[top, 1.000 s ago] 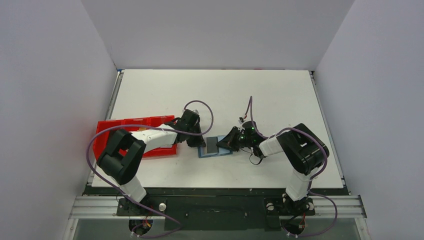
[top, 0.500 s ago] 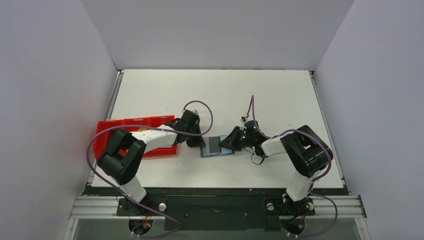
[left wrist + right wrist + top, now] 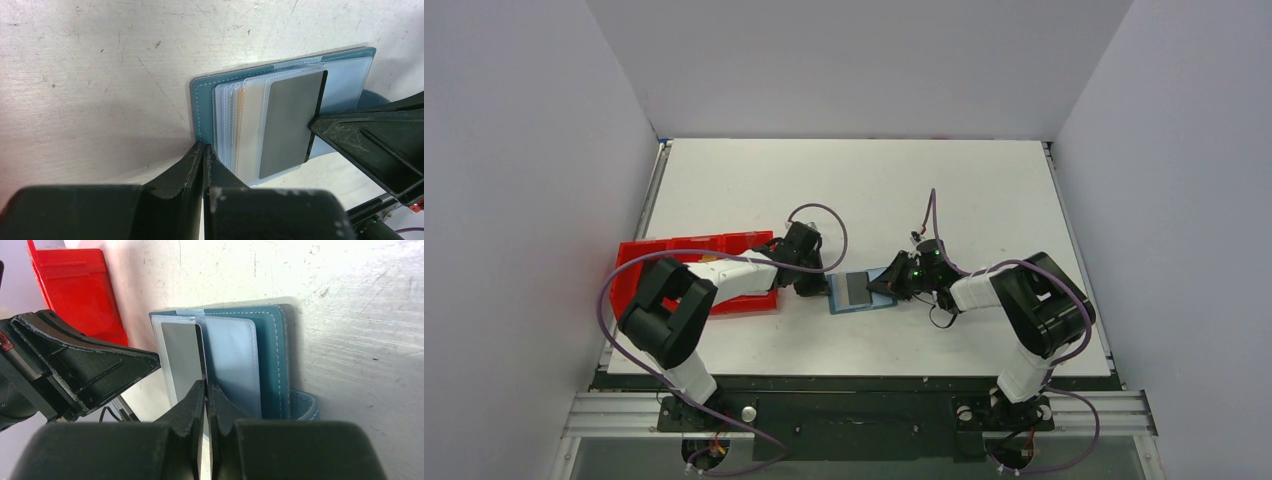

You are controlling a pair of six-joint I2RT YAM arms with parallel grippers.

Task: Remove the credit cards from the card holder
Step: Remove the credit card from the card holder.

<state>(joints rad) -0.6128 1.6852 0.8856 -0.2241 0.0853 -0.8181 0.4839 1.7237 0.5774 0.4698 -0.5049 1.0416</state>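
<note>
Left gripper (image 3: 816, 285) and right gripper (image 3: 880, 283), seen from above, sat low on the white table (image 3: 854, 180), one at each side of the blue card holder (image 3: 837, 303). The holder lay open between them, near the red tray (image 3: 654, 250), with a grey card (image 3: 856, 288) on top. From the left wrist, the left gripper (image 3: 204, 150) had its fingers pressed together, tips touching the card holder (image 3: 202, 100) beside a stack of clear sleeves (image 3: 252, 130). A tan card (image 3: 241, 125) showed as a thin edge among them, and the right gripper (image 3: 317, 125) touched the grey card (image 3: 290, 125). From the right wrist, the right gripper (image 3: 205, 385) was likewise closed tight, tips at the grey card (image 3: 182, 360) edge; pinching or pressing, I could not tell.
</note>
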